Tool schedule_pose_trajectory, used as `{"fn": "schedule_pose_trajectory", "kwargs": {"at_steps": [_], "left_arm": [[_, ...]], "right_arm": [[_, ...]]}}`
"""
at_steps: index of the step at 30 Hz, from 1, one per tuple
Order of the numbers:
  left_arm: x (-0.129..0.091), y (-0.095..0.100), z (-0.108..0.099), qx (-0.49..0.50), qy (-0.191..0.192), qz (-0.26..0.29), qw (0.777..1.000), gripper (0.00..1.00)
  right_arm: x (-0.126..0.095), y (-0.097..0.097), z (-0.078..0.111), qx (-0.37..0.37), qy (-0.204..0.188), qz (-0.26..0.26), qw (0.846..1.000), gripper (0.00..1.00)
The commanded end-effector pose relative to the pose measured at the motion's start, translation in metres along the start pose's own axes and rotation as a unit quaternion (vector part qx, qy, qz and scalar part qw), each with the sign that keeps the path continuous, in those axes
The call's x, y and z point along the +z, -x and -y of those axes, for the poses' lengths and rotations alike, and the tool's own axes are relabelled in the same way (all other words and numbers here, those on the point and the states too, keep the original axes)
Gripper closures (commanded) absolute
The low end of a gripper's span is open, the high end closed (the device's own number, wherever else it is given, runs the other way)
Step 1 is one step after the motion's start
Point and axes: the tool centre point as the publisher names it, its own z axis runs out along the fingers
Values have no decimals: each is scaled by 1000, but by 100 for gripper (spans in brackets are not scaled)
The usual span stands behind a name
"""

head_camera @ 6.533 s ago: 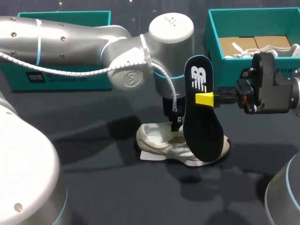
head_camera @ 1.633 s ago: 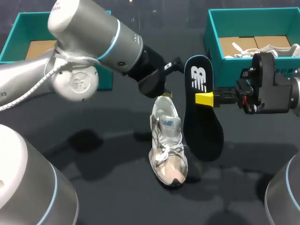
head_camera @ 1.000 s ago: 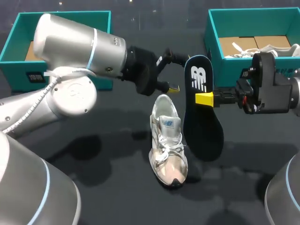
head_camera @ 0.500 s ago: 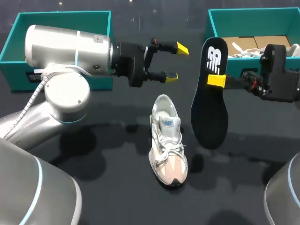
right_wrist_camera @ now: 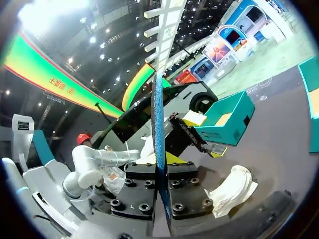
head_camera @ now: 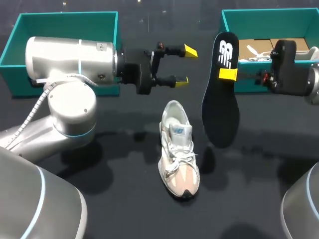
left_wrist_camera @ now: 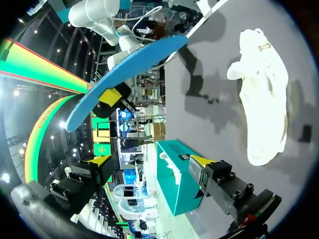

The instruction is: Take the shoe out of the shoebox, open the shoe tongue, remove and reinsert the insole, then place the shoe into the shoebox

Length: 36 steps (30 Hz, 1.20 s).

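Now the left hand (head_camera: 186, 65), open, has drawn back from the shoe (head_camera: 178, 154); the right hand (head_camera: 228, 74), gripping the insole (head_camera: 219, 114), shifted.

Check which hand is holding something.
The right hand: it is shut on the black insole, which hangs upright beside the shoe. The left hand is open and empty.

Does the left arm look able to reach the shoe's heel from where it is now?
Probably yes. The left hand is open just beyond the shoe, with nothing between them; the insole, held in the right hand, hangs off to the shoe's side.
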Motion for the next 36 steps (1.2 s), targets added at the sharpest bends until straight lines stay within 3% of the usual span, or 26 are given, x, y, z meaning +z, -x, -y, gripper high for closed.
{"fn": "schedule_pose_trajectory", "kwargs": {"at_steps": [1,11,20,31,36], "left_arm": [[1,4,-7,9,-1,8,1000,0],[-1,2,-13,0,-3,19,1000,0],[2,3,-20,8,-41,35,999,0],[2,3,-20,8,-41,35,999,0],[20,3,-8,20,-53,55,997,0]], "right_arm": [[3,35,-22,38,-5,-6,999,100],[3,35,-22,38,-5,-6,999,100],[-14,80,-46,184,-10,11,983,100],[-14,80,-46,184,-10,11,983,100],[-7,89,-48,212,-21,8,977,100]]}}
